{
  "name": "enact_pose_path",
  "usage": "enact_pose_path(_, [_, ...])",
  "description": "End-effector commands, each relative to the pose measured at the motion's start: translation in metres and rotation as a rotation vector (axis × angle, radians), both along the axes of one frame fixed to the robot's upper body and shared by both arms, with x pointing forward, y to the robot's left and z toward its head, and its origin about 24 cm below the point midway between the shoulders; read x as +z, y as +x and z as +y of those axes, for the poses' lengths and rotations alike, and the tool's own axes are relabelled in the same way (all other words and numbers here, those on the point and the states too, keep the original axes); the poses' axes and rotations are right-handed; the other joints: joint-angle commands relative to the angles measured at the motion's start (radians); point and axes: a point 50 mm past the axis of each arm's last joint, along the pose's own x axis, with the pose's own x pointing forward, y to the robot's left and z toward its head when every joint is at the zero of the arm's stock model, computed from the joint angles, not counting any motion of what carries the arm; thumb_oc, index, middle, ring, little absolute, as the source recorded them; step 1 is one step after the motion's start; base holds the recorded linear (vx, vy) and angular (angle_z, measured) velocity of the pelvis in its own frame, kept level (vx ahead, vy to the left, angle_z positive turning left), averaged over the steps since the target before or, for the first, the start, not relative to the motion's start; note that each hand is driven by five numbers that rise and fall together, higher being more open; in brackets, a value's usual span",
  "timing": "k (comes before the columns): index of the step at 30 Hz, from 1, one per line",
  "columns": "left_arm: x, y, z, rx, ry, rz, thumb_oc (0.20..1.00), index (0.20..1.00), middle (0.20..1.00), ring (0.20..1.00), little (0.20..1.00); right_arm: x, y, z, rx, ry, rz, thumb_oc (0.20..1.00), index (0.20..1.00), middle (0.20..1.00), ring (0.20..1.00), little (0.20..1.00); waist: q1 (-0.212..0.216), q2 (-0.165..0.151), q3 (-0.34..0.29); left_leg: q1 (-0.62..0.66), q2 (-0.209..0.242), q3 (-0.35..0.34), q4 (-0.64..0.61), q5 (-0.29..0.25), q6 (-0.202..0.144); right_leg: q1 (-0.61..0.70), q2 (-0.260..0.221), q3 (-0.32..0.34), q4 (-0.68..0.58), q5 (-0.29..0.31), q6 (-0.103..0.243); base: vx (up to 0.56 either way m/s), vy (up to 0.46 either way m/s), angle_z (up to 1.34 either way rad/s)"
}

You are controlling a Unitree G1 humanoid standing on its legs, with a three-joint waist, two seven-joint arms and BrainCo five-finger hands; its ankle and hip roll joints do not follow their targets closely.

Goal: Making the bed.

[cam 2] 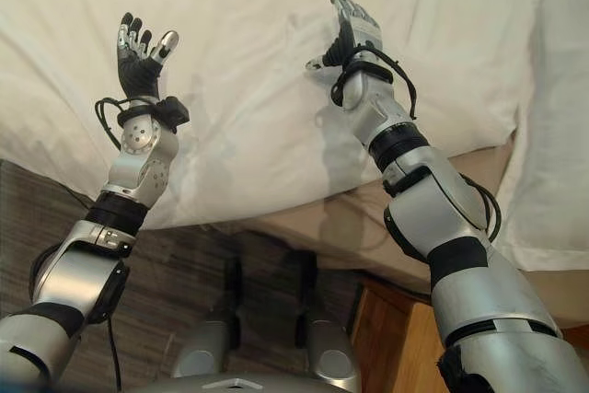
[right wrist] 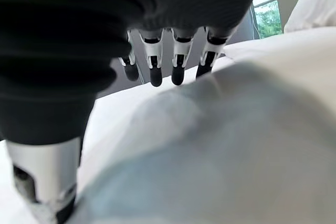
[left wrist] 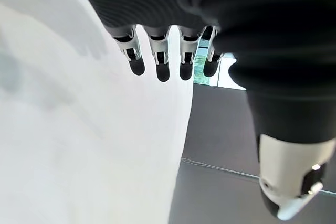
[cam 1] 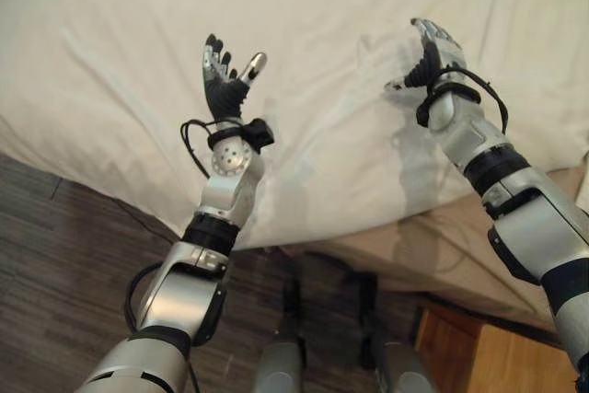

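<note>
A white duvet [cam 1: 304,25] covers the bed, its near edge hanging over the side. My left hand [cam 1: 224,87] is held above the duvet near that edge, palm inward, with straight fingers [left wrist: 157,64] and nothing in it. My right hand [cam 1: 429,60] reaches further onto the duvet, fingers [right wrist: 154,64] straight and thumb spread. A raised fold of the duvet [right wrist: 226,145] lies just under and beside the right hand. I cannot tell whether the hand touches the fold.
Below the duvet's edge, the beige side of the mattress [cam 1: 442,250] shows. A wooden nightstand [cam 1: 488,356] sits at the lower right. A white pillow [cam 2: 557,135] lies at the right. Dark plank floor [cam 1: 64,255] runs along the bed's near side.
</note>
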Motion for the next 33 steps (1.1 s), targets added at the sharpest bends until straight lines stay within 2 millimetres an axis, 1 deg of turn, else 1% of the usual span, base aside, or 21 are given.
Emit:
enact_pose_path(1, [0.049, 0.007, -0.015, -0.008, 0.019, -0.142, 1.000, 1.000, 1.000, 1.000, 1.000, 0.028, 0.001, -0.003, -0.049, 0.045, -0.104, 1.000, 1.000, 1.000, 1.000, 1.000, -0.004, -0.004, -0.023, 0.006, 0.011, 0.058, 0.002, 0.011, -0.088, -0.048, -0.087, 0.048, 0.012, -0.020, 0.097, -0.03, 0.014, -0.01])
enact_pose_path(2, [0.049, 0.007, -0.015, -0.008, 0.019, -0.142, 1.000, 1.000, 1.000, 1.000, 1.000, 0.028, 0.001, -0.003, -0.049, 0.045, -0.104, 1.000, 1.000, 1.000, 1.000, 1.000, -0.004, -0.004, -0.023, 0.006, 0.011, 0.058, 0.002, 0.011, -0.088, -0.048, -0.087, 0.048, 0.012, -0.020, 0.097, -0.05, 0.015, -0.01])
enact_pose_path(3, [0.056, 0.007, -0.026, -0.020, 0.053, -0.162, 1.000, 1.000, 1.000, 1.000, 1.000, 0.006, 0.003, -0.009, -0.073, 0.094, -0.044, 1.000, 1.000, 1.000, 1.000, 1.000, -0.007, 0.016, -0.014, -0.010, 0.009, 0.064, 0.002, 0.011, -0.088, -0.066, -0.092, 0.054, 0.012, -0.016, 0.104, -0.03, 0.004, -0.05])
enact_pose_path(4, [0.056, 0.007, -0.026, -0.020, 0.053, -0.162, 1.000, 1.000, 1.000, 1.000, 1.000, 0.006, 0.003, -0.009, -0.074, 0.094, -0.044, 0.200, 0.200, 0.200, 0.200, 0.200, -0.006, 0.016, -0.015, -0.011, 0.009, 0.064, 0.002, 0.011, -0.088, -0.067, -0.092, 0.054, 0.012, -0.016, 0.104, -0.05, 0.019, -0.08])
enact_pose_path(5, [0.054, 0.004, -0.030, -0.030, 0.068, -0.171, 1.000, 1.000, 1.000, 1.000, 1.000, -0.004, 0.003, -0.008, -0.076, 0.091, -0.016, 0.200, 0.200, 0.200, 0.200, 0.200, -0.009, 0.026, -0.013, -0.009, 0.005, 0.070, 0.002, 0.010, -0.085, -0.072, -0.093, 0.061, 0.012, -0.016, 0.104, -0.02, 0.026, -0.10])
enact_pose_path(9, [0.043, 0.001, -0.029, -0.034, 0.081, -0.157, 1.000, 1.000, 1.000, 1.000, 1.000, -0.017, 0.001, -0.007, -0.065, 0.089, 0.002, 0.200, 0.200, 0.200, 0.200, 0.200, -0.023, 0.026, -0.014, 0.025, 0.000, 0.084, 0.002, -0.001, -0.078, -0.053, -0.096, 0.080, 0.012, -0.017, 0.105, -0.02, 0.037, -0.07])
enact_pose_path(11, [0.037, -0.003, -0.032, -0.053, 0.092, -0.157, 1.000, 1.000, 1.000, 1.000, 1.000, -0.019, -0.002, 0.002, -0.022, 0.136, -0.015, 0.200, 0.200, 0.200, 0.200, 0.200, -0.045, 0.013, -0.031, 0.082, -0.006, 0.110, 0.002, -0.029, -0.062, -0.017, -0.102, 0.097, 0.012, -0.018, 0.106, 0.02, 0.099, -0.10])
enact_pose_path(15, [0.030, -0.014, -0.024, -0.061, 0.101, -0.174, 1.000, 1.000, 1.000, 1.000, 1.000, -0.020, -0.013, 0.002, 0.041, 0.162, -0.081, 0.200, 0.200, 0.200, 0.200, 0.200, -0.087, -0.025, -0.086, 0.188, -0.014, 0.157, 0.002, -0.072, -0.036, 0.052, -0.103, 0.121, 0.012, -0.017, 0.115, 0.07, 0.104, -0.19])
enact_pose_path(18, [0.008, -0.029, -0.010, -0.053, 0.097, -0.146, 1.000, 1.000, 1.000, 1.000, 1.000, -0.049, -0.026, -0.004, 0.063, 0.192, -0.042, 0.200, 0.200, 0.200, 0.200, 0.200, -0.103, -0.055, -0.120, 0.265, -0.025, 0.191, 0.002, -0.100, -0.013, 0.096, -0.101, 0.149, 0.012, -0.010, 0.125, 0.04, 0.123, -0.34])
enact_pose_path(21, [-0.011, -0.045, 0.004, -0.044, 0.085, -0.113, 1.000, 1.000, 1.000, 1.000, 1.000, -0.073, -0.038, -0.013, 0.066, 0.218, -0.007, 0.200, 0.200, 0.200, 0.200, 0.200, -0.117, -0.086, -0.138, 0.312, -0.033, 0.222, 0.002, -0.114, 0.007, 0.120, -0.101, 0.161, 0.012, 0.018, 0.143, -0.03, 0.127, -0.60])
enact_pose_path(23, [-0.026, -0.054, 0.013, -0.035, 0.076, -0.075, 1.000, 1.000, 1.000, 1.000, 1.000, -0.091, -0.047, -0.020, 0.058, 0.244, 0.027, 0.200, 0.200, 0.200, 0.200, 0.200, -0.121, -0.104, -0.132, 0.348, -0.030, 0.257, 0.002, -0.123, 0.013, 0.137, -0.105, 0.150, 0.012, 0.055, 0.163, -0.09, 0.124, -0.64])
enact_pose_path(24, [-0.038, -0.059, 0.016, -0.039, 0.059, -0.040, 1.000, 1.000, 1.000, 1.000, 1.000, -0.107, -0.055, -0.020, 0.067, 0.267, 0.065, 0.200, 0.200, 0.200, 0.200, 0.200, -0.130, -0.120, -0.131, 0.364, -0.023, 0.278, 0.002, -0.123, 0.013, 0.139, -0.107, 0.134, 0.025, 0.071, 0.167, -0.09, 0.090, -0.55])
enact_pose_path(25, [-0.039, -0.060, 0.016, -0.040, 0.060, -0.037, 1.000, 1.000, 1.000, 1.000, 1.000, -0.108, -0.056, -0.020, 0.066, 0.267, 0.068, 0.200, 0.200, 0.200, 0.200, 0.200, -0.129, -0.121, -0.132, 0.366, -0.023, 0.279, 0.002, -0.124, 0.013, 0.141, -0.106, 0.134, 0.024, 0.072, 0.167, -0.11, 0.044, -0.66])
enact_pose_path(26, [-0.044, -0.065, 0.016, -0.060, 0.045, -0.031, 1.000, 1.000, 1.000, 1.000, 1.000, -0.122, -0.064, -0.022, 0.068, 0.274, 0.104, 0.200, 0.200, 0.200, 0.200, 0.200, -0.136, -0.129, -0.129, 0.378, -0.014, 0.290, 0.002, -0.122, 0.016, 0.134, -0.104, 0.120, 0.077, 0.074, 0.167, -0.06, 0.012, -0.73])
enact_pose_path(27, [-0.044, -0.066, 0.016, -0.060, 0.046, -0.028, 1.000, 1.000, 1.000, 1.000, 1.000, -0.123, -0.064, -0.022, 0.068, 0.274, 0.107, 0.200, 0.200, 0.200, 0.200, 0.200, -0.135, -0.130, -0.130, 0.380, -0.014, 0.291, 0.002, -0.123, 0.016, 0.132, -0.104, 0.121, 0.083, 0.070, 0.167, -0.10, 0.050, -0.66])
enact_pose_path(28, [-0.048, -0.068, 0.018, -0.054, 0.031, -0.019, 1.000, 1.000, 1.000, 1.000, 1.000, -0.131, -0.070, -0.025, 0.064, 0.288, 0.118, 0.200, 0.200, 0.200, 0.200, 0.200, -0.135, -0.122, -0.123, 0.394, -0.004, 0.305, 0.002, -0.127, 0.020, 0.136, -0.112, 0.085, 0.118, 0.044, 0.159, -0.07, 0.026, -0.60])
enact_pose_path(29, [-0.050, -0.071, 0.020, -0.053, 0.037, -0.012, 1.000, 1.000, 1.000, 1.000, 1.000, -0.133, -0.073, -0.026, 0.066, 0.288, 0.126, 0.200, 0.200, 0.200, 0.200, 0.200, -0.133, -0.123, -0.127, 0.395, 0.001, 0.316, 0.002, -0.123, 0.021, 0.138, -0.118, 0.066, 0.127, 0.038, 0.147, -0.15, 0.059, -0.69])
enact_pose_path(30, [-0.053, -0.079, 0.023, -0.053, 0.024, -0.020, 1.000, 1.000, 1.000, 1.000, 1.000, -0.141, -0.080, -0.029, 0.059, 0.304, 0.128, 0.200, 0.200, 0.200, 0.200, 0.200, -0.130, -0.116, -0.124, 0.400, 0.013, 0.338, 0.002, -0.118, 0.023, 0.159, -0.139, 0.017, 0.157, 0.022, 0.133, -0.18, 0.039, -0.60])
enact_pose_path(31, [-0.059, -0.088, 0.026, -0.050, 0.000, -0.013, 1.000, 1.000, 1.000, 1.000, 1.000, -0.149, -0.095, -0.038, 0.045, 0.338, 0.126, 0.200, 0.200, 0.200, 0.200, 0.200, -0.135, -0.112, -0.134, 0.400, 0.015, 0.358, 0.002, -0.115, 0.027, 0.195, -0.148, 0.004, 0.175, 0.005, 0.127, -0.17, 0.056, -0.51])
enact_pose_path(32, [-0.062, -0.094, 0.030, -0.033, -0.012, -0.009, 1.000, 1.000, 1.000, 1.000, 1.000, -0.150, -0.102, -0.040, 0.050, 0.342, 0.114, 0.200, 0.200, 0.200, 0.200, 0.200, -0.133, -0.115, -0.145, 0.399, 0.011, 0.372, 0.002, -0.115, 0.026, 0.223, -0.151, -0.003, 0.146, 0.013, 0.130, -0.06, 0.042, -0.23])
enact_pose_path(33, [-0.071, -0.101, 0.035, -0.004, -0.003, 0.021, 1.000, 1.000, 1.000, 1.000, 1.000, -0.163, -0.117, -0.042, 0.056, 0.349, 0.141, 0.200, 0.200, 0.200, 0.200, 0.200, -0.135, -0.116, -0.163, 0.411, 0.010, 0.398, 0.002, -0.113, 0.020, 0.255, -0.149, -0.007, 0.084, 0.009, 0.135, 0.03, 0.026, -0.22])
